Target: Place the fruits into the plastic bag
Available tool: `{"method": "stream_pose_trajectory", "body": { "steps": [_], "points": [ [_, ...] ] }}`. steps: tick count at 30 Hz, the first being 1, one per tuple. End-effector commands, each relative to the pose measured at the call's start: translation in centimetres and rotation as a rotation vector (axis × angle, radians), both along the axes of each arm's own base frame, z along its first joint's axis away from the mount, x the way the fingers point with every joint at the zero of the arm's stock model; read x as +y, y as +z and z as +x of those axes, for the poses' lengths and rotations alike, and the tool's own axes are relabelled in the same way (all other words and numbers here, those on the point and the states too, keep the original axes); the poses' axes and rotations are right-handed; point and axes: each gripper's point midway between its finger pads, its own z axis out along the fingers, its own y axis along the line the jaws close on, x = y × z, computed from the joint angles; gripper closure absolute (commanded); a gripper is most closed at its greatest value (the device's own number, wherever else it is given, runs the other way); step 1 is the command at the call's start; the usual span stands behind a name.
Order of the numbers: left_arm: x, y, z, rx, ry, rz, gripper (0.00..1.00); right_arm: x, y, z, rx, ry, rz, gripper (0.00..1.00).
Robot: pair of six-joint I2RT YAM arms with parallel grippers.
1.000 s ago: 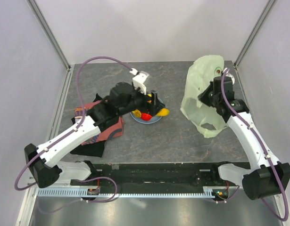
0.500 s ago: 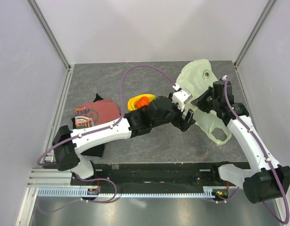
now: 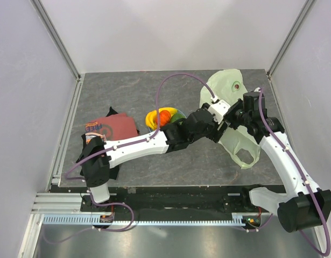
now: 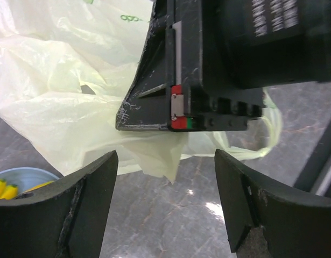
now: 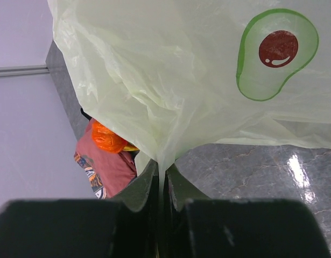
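The left claw (image 4: 165,209) gapes wide and holds nothing. Straight ahead of it, just past its fingertips, hangs a gathered edge of the plastic bag (image 4: 52,102). The right claw (image 5: 164,171) has that edge, its fingers pressed together on a fold. The bag's length runs across the left claw's line of reach, and no open mouth shows. The fruits (image 3: 164,116) lie behind the left claw on the blue plate (image 4: 25,176) on the counter (image 3: 170,156), nearer that arm. I judge the bag empty.
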Motion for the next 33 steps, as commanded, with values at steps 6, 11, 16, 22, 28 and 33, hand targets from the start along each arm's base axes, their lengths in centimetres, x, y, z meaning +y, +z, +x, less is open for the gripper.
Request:
{"method": "stream_pose_trajectory", "body": {
  "steps": [6,11,16,22,28,33],
  "points": [
    [-0.4,0.6,3.0,-0.12,0.095,0.049,0.44,0.9,3.3,0.0,-0.061,0.007,0.081,0.85],
    [-1.0,1.4,2.8,-0.15,0.055,0.035,0.89,0.7,3.0,-0.3,-0.059,0.004,0.068,0.8],
    [-0.6,3.3,2.5,-0.113,0.053,-0.038,0.99,-2.0,3.3,0.1,-0.091,-0.034,-0.009,0.43],
    [1.1,5.0,3.2,0.068,0.037,-0.152,0.99,-7.7,6.4,0.0,-0.204,-0.131,-0.102,0.14],
    [2.8,7.0,4.7,0.265,0.006,-0.228,0.99,-10.1,7.4,-0.4,-0.356,-0.066,-0.39,0.13],
    [4.7,8.0,6.8,0.414,-0.039,-0.29,0.98,-10.6,5.5,0.3,-0.388,0.073,-0.581,0.15]
  ]
}}
